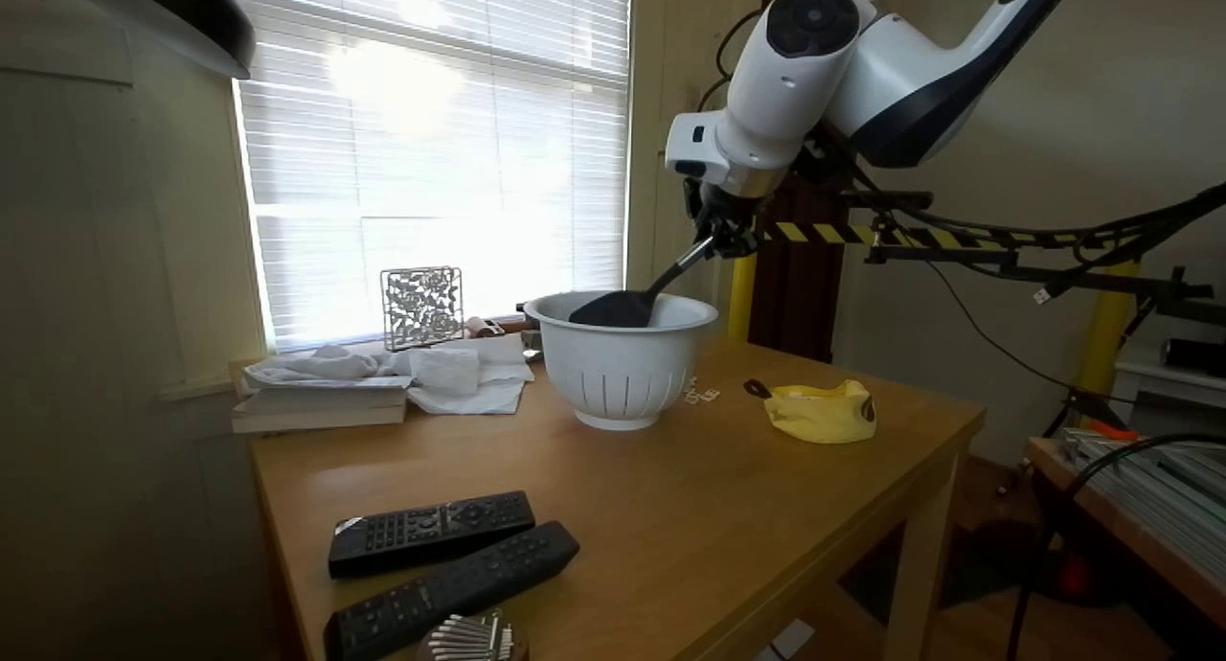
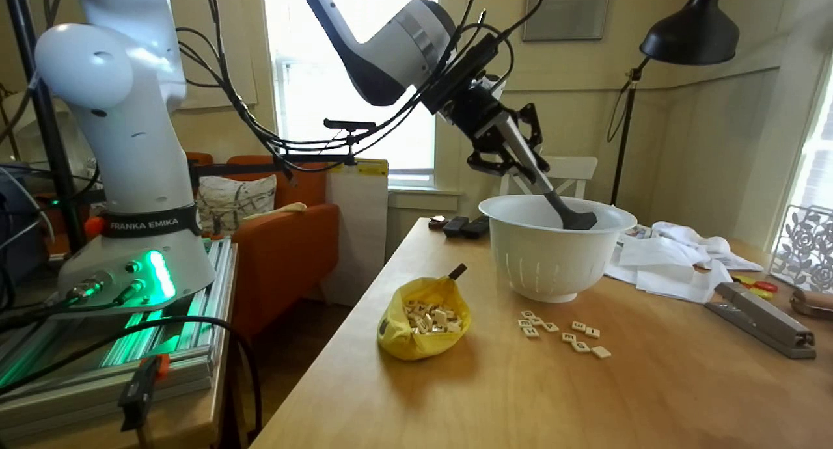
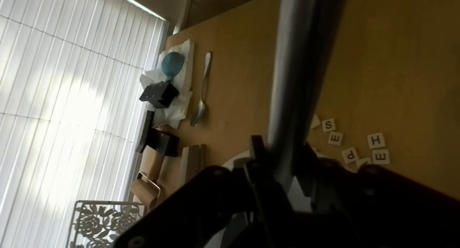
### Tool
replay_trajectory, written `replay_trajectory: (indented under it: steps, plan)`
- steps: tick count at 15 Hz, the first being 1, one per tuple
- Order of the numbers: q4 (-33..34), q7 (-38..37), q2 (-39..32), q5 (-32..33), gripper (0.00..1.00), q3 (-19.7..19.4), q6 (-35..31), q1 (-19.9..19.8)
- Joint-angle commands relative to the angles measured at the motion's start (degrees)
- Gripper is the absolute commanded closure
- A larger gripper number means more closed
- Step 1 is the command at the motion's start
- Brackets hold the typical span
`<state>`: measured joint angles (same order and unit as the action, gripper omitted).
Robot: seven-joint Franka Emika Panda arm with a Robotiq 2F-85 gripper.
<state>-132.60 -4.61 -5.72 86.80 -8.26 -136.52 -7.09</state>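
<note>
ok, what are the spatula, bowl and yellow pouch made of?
Spatula: shiny handle, likely steel, given its gleam; matte black head, possibly nylon or silicone. Bowl: probably plastic, smooth and slotted as if moulded. Pouch: slumped, creased, so apparently fabric, matte.

The arm [image 2: 405,49] bends; its pincer [image 2: 524,161] slants downward, clamped.

Window [image 1: 431,172] blown out; wrist view dim, foreground blurred.

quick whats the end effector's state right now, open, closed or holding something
End effector: closed, holding the spatula by its metal handle.
</note>
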Motion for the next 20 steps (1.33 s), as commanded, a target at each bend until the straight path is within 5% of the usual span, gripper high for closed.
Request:
replay_trajectory:
  steps: [1, 15, 20]
  plan:
    - [-1.87, -0.78, -0.70, 2.90, 0.94, 0.68, 1.35, -0.03]
    - [-2.76, -1.95, -3.16, 6.98, 0.94, 1.54, -2.80, -0.30]
    - [-2.76, 5.57, -1.86, 6.84, 0.94, 1.05, -4.23, -1.09]
